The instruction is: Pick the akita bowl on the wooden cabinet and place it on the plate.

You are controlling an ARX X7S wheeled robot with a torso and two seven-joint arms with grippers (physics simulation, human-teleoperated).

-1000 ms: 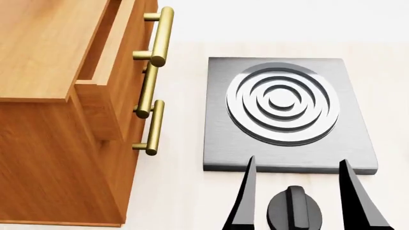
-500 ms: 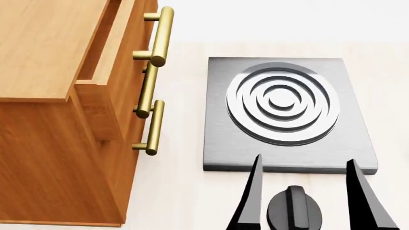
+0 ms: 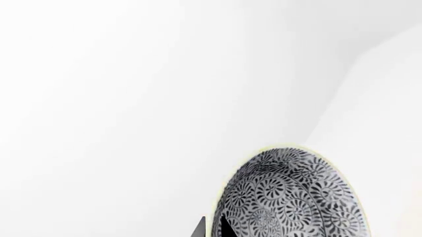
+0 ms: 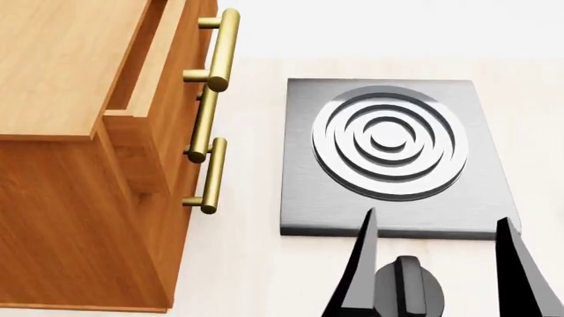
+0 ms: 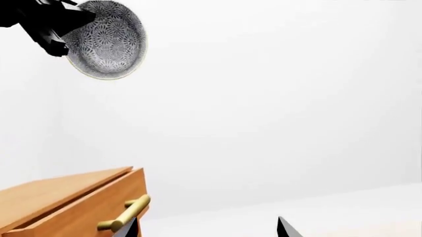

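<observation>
The akita bowl (image 3: 290, 197), white with a dense dark lacy pattern, fills the lower part of the left wrist view. My left gripper (image 3: 212, 230) is shut on its rim, one finger inside and one outside. In the right wrist view the akita bowl (image 5: 108, 39) hangs tilted in the air, high above the wooden cabinet (image 5: 66, 207), with the left gripper (image 5: 66, 22) on its edge. The wooden cabinet (image 4: 70, 165) fills the left of the head view. My right gripper (image 4: 440, 271) stands open and empty near the front of the grey slab. The plate is out of view.
A dark grey square slab (image 4: 308, 198) with raised concentric silver rings (image 4: 387, 142) lies on the pale table right of the cabinet. A black knob (image 4: 407, 290) sits in front of it, between my right fingers. Brass bar handles (image 4: 220, 49) stick out from the cabinet's front.
In the head view my right gripper's fingers have shifted to the right and slightly up. The cabinet, slab and knob have not moved.
</observation>
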